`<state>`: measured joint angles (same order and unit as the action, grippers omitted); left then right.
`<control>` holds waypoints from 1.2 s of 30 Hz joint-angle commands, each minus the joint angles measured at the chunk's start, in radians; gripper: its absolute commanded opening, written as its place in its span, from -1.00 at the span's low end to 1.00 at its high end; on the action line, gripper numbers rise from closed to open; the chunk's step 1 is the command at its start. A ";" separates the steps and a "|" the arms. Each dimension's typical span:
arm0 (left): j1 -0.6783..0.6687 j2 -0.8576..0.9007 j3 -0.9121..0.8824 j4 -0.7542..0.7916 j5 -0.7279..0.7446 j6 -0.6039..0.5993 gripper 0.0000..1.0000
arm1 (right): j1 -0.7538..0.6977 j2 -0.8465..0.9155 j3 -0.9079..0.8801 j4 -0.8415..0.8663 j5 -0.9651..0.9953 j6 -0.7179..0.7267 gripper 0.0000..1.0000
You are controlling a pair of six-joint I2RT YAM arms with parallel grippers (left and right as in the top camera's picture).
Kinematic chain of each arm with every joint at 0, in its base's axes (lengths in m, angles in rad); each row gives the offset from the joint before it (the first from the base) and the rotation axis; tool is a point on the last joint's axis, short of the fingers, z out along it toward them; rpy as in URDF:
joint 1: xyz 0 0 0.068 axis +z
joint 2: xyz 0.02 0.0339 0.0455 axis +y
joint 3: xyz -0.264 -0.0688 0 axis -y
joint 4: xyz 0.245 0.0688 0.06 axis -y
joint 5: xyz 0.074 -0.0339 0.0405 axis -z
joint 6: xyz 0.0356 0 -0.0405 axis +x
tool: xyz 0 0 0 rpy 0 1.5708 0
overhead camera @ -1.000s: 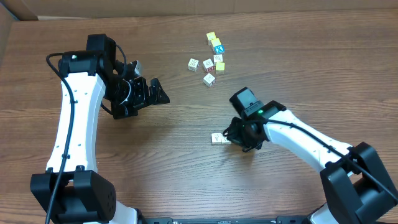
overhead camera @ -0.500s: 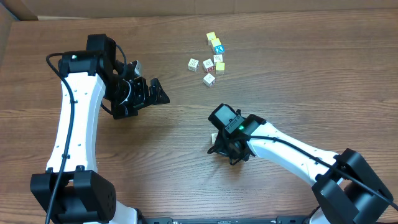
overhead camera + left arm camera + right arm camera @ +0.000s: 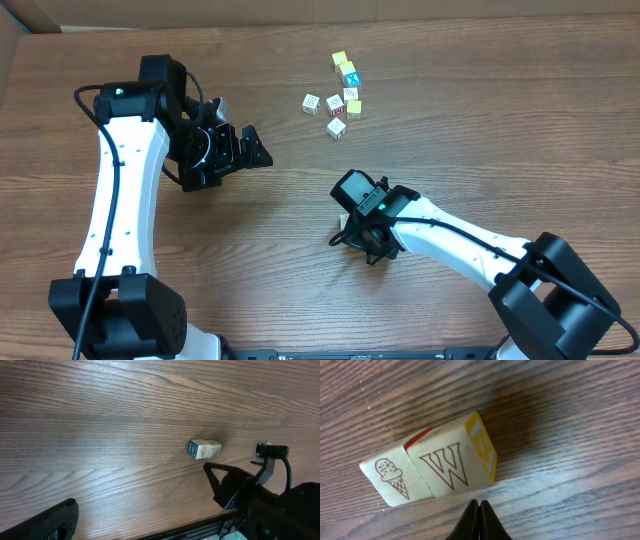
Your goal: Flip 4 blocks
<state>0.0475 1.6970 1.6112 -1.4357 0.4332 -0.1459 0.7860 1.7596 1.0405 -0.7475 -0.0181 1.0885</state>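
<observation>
Right gripper (image 3: pixel 479 519): fingers pressed together into one dark point, holding nothing. The tip sits at the lower edge of the W block (image 3: pixel 451 467). Whether it touches the block cannot be told.
W block: a wooden cube lying just ahead of the right gripper's tip. The cream face has a red outlined letter, and the side face is yellow.
Ice-cream block (image 3: pixel 390 480): touches the W block's side, just off the right gripper's tip. It has a cream face with a printed cone and a red strip along its top edge.
Blue-D block (image 3: pixel 193 449): has a cream block (image 3: pixel 212 450) tight against it. They are the pair at the right gripper's tip, seen from another side in the left wrist view.
Left gripper (image 3: pixel 140 485): jaws spread wide, with nothing between them but bare wood. It is well apart from the right gripper, on that gripper's left.
Block cluster (image 3: pixel 335 103): small loose cubes, some yellow-topped and one blue, well beyond the right gripper towards the far edge.
Table (image 3: pixel 300 280): brown wood with long straight grain and a matte surface. Open board lies all round the right gripper except where the two blocks lie at its tip and its own arm trails off.
Far edge: a cardboard wall (image 3: pixel 200 12) closes it, far past the right gripper.
</observation>
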 commanded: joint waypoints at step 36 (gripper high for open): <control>-0.003 0.003 0.020 0.001 0.000 0.011 1.00 | -0.001 -0.001 0.037 0.028 -0.054 -0.101 -0.93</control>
<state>0.0475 1.6970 1.6112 -1.4357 0.4332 -0.1459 0.7860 1.7725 1.0424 -0.7033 -0.0334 1.0573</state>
